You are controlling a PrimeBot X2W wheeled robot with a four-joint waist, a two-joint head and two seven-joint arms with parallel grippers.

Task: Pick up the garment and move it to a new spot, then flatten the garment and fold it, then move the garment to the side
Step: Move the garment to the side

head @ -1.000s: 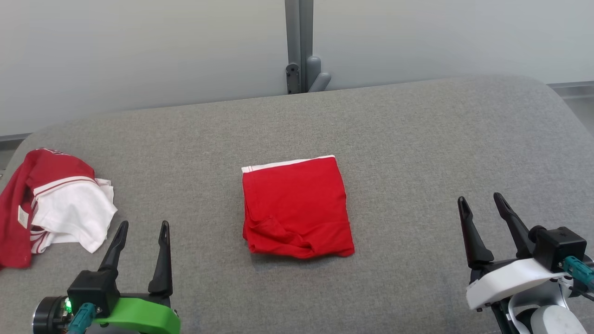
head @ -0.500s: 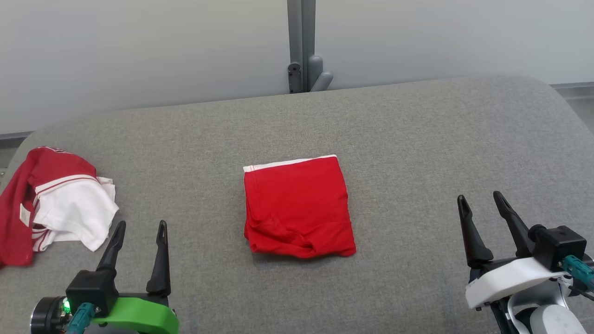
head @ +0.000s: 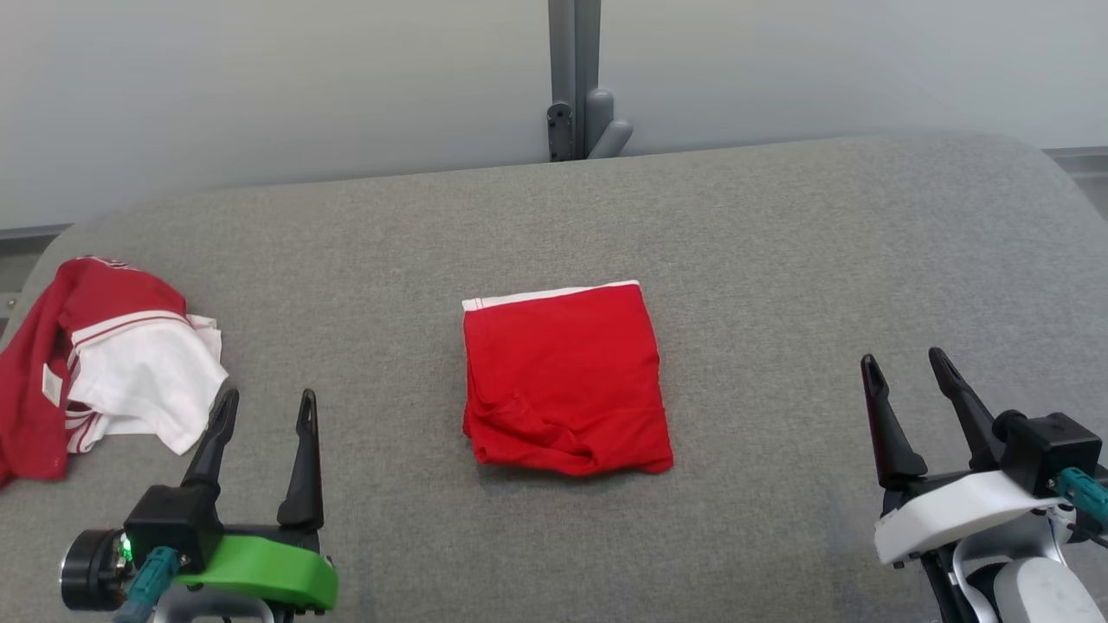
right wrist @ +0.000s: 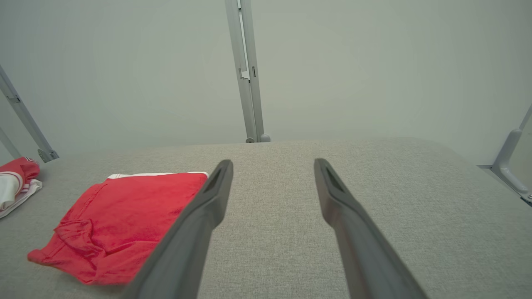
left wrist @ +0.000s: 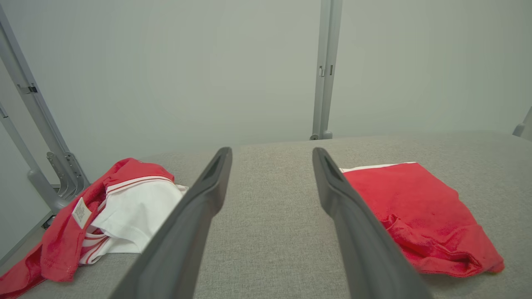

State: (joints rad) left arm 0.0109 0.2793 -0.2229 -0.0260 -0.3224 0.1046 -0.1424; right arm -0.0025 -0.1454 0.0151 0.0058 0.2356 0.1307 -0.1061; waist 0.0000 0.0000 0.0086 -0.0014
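Observation:
A red garment (head: 567, 376), folded into a neat rectangle with a white band along its far edge, lies flat in the middle of the grey cloth-covered table (head: 779, 260). My left gripper (head: 268, 396) hovers open near the front edge, left of the garment, holding nothing. My right gripper (head: 903, 356) stands open at the front right, well clear of the fabric. In the left wrist view the garment (left wrist: 415, 211) lies to the right of the open left gripper (left wrist: 271, 151). In the right wrist view the garment (right wrist: 124, 220) lies left of the open right gripper (right wrist: 273, 162).
A crumpled red-and-white garment (head: 112, 381) sits at the table's left edge, close to my left gripper, also seen as a heap (left wrist: 124, 207) in the left wrist view. A grey metal post (head: 576, 78) rises behind the table's far edge against a pale wall.
The whole head view has shifted slightly, so the camera moved. The folded garment, the heap and both open grippers keep their places relative to each other.

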